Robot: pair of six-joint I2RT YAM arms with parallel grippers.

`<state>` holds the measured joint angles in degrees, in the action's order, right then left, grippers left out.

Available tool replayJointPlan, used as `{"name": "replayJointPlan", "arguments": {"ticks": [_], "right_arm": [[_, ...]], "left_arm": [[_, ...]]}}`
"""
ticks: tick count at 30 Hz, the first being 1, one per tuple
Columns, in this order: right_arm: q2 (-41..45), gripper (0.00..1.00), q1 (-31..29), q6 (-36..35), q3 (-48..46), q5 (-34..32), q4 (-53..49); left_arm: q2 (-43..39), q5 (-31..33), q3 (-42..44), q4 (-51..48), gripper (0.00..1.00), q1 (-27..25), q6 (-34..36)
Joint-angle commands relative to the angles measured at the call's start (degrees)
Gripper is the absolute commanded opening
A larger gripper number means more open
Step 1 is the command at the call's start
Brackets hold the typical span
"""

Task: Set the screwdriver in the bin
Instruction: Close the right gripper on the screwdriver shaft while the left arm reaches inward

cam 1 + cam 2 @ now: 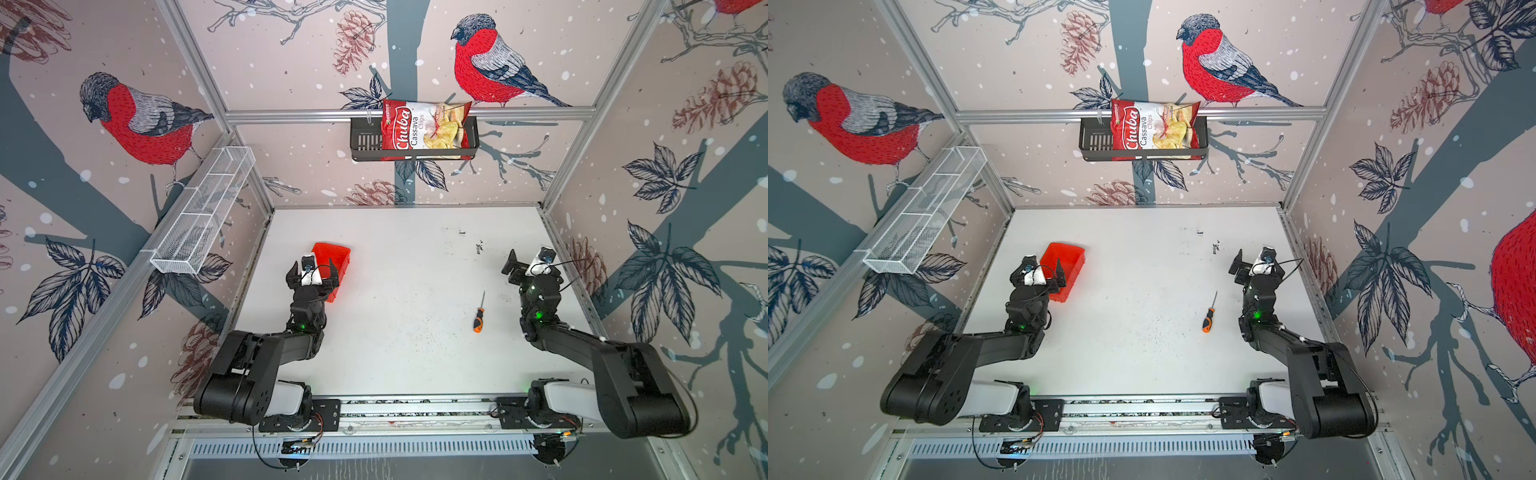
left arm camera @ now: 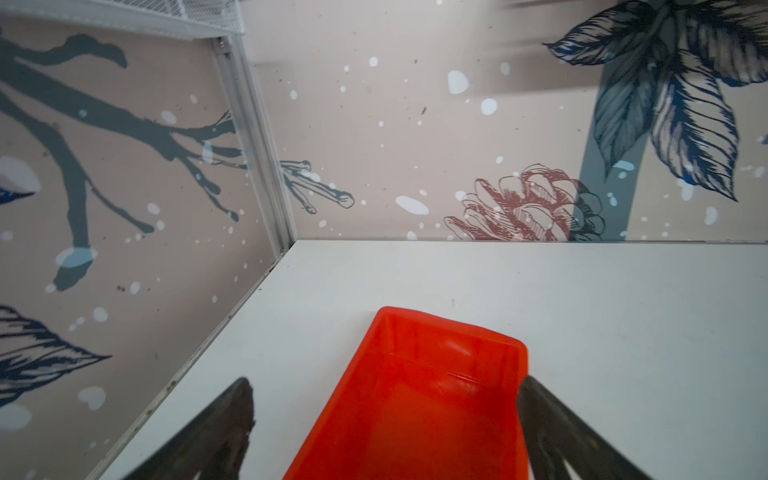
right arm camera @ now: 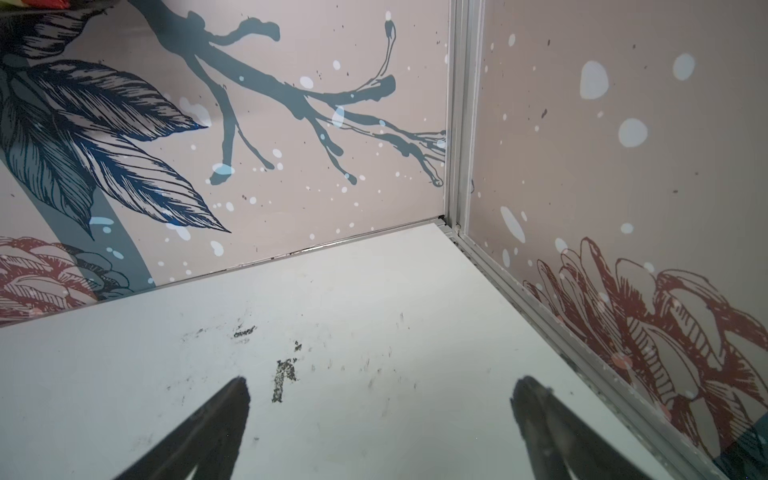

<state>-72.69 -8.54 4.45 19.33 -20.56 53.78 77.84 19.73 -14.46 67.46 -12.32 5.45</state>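
The screwdriver, with an orange-and-black handle and a thin silver shaft, lies flat on the white table right of centre, its tip pointing to the back wall. The red bin sits on the left half of the table with nothing in it. My left gripper hangs open above the bin's near end, holding nothing. My right gripper stands open and empty over bare table, behind and to the right of the screwdriver.
A black slotted basket on the back wall holds a bag of cassava chips. A long white wire-mesh shelf hangs on the left wall. Dark scuff marks spot the table near my right gripper.
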Motion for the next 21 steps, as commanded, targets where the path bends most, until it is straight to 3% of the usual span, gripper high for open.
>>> {"name": "replayJointPlan", "arguments": {"ticks": [1, 4, 8, 11, 12, 16, 18, 21], "right_arm": [[0.66, 1.00, -2.47, 3.11, 4.26, -7.46, -9.89], [0.62, 1.00, -5.75, 9.33, 10.27, -9.99, -20.73], [0.63, 1.00, -9.13, 13.93, 13.69, -4.65, -28.88], [0.61, 1.00, -10.72, 18.65, 15.31, -2.57, -35.07], [0.62, 1.00, -10.87, 19.50, 15.74, -1.55, -36.72], [-1.25, 1.00, -12.56, 24.89, 19.93, -0.19, -49.24], [-2.82, 0.99, -13.21, 27.90, 21.53, 1.60, -54.51], [-4.56, 0.92, -14.62, 31.36, 22.35, 3.61, -59.08]], "left_arm": [[-2.34, 1.59, -1.17, -4.96, 0.97, -2.68, 4.49], [-5.27, 1.94, -1.64, -7.42, 0.97, -6.12, 4.32], [-7.78, -4.92, -3.63, -11.67, 0.97, -10.99, 3.77], [-6.84, -6.21, -5.19, -11.57, 0.97, -16.39, 4.82], [-6.59, -8.08, -5.73, -12.04, 0.97, -17.80, 5.59], [-4.80, -25.36, -7.48, -14.21, 0.97, -20.83, 6.58], [-3.66, -28.77, -7.95, -14.62, 0.97, -22.93, 7.05], [-2.15, -31.82, -8.87, -16.30, 0.97, -25.78, 7.96]]}}
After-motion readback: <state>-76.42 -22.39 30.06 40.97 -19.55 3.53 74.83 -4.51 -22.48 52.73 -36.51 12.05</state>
